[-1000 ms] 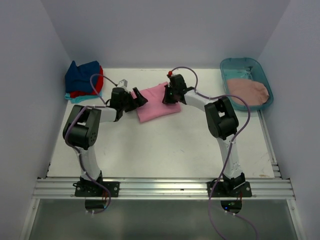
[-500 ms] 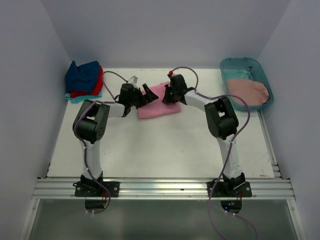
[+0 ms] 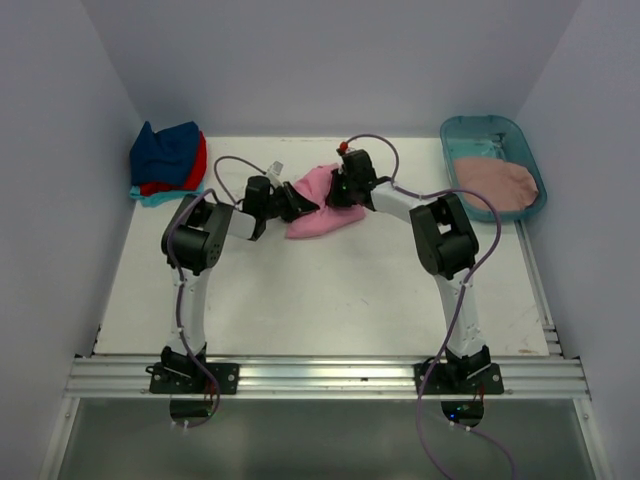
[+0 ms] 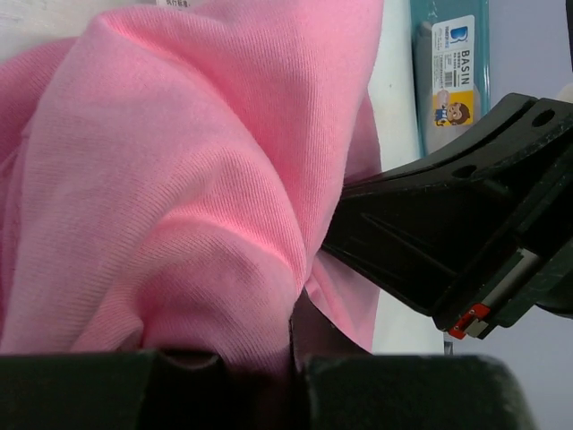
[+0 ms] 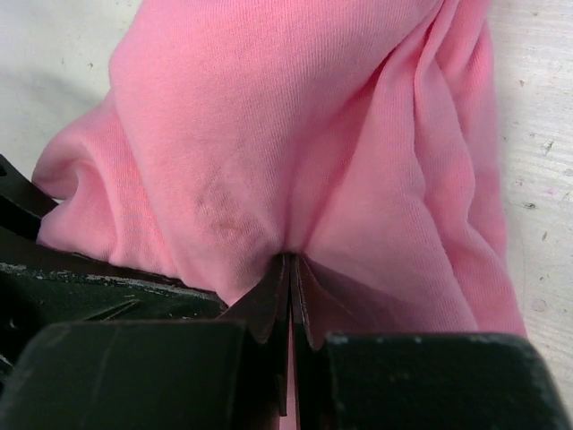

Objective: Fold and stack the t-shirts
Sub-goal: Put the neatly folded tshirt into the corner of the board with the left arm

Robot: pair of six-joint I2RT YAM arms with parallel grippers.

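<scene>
The bright pink t-shirt (image 3: 322, 210) lies bunched at the back middle of the table, between both grippers. My left gripper (image 3: 296, 200) is at its left edge, shut on a fold of the pink cloth (image 4: 179, 179) that runs down between the jaws (image 4: 295, 345). From the right, my right gripper (image 3: 343, 190) is shut on another fold of the shirt (image 5: 295, 116), its fingertips pinched together (image 5: 291, 269). A folded stack of navy, red and turquoise t-shirts (image 3: 165, 160) sits at the back left. A dusty rose t-shirt (image 3: 495, 182) lies in the tub.
The teal plastic tub (image 3: 478, 122) stands at the back right corner, its labelled end (image 4: 452, 63) showing in the left wrist view. Grey walls close in the left, back and right sides. The right gripper's black body (image 4: 448, 233) is close beside the left jaws.
My left gripper swung right onto the pink shirt's left edge and closed on it. The shirt went from lying flat to a bunched heap. The right gripper stayed shut on it.
</scene>
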